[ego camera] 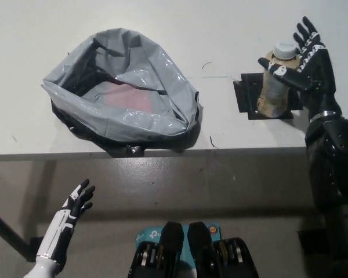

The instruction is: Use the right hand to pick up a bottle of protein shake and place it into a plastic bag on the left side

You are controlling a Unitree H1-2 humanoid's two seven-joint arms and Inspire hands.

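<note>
A tan protein shake bottle (274,87) with a pale cap stands upright on a black square mat (246,95) at the table's right. My black right hand (304,61) is open right beside it, palm toward the bottle, the thumb lying across its upper front and the fingers spread behind its cap. A grey plastic bag (124,95) lies open on the table's left, with something pink inside. My white left hand (74,205) rests open below the table's front edge at the lower left.
The white table (162,23) ends at a front edge (162,153) across the middle of the picture; below it is dark floor. My right forearm (330,156) crosses that edge at the far right.
</note>
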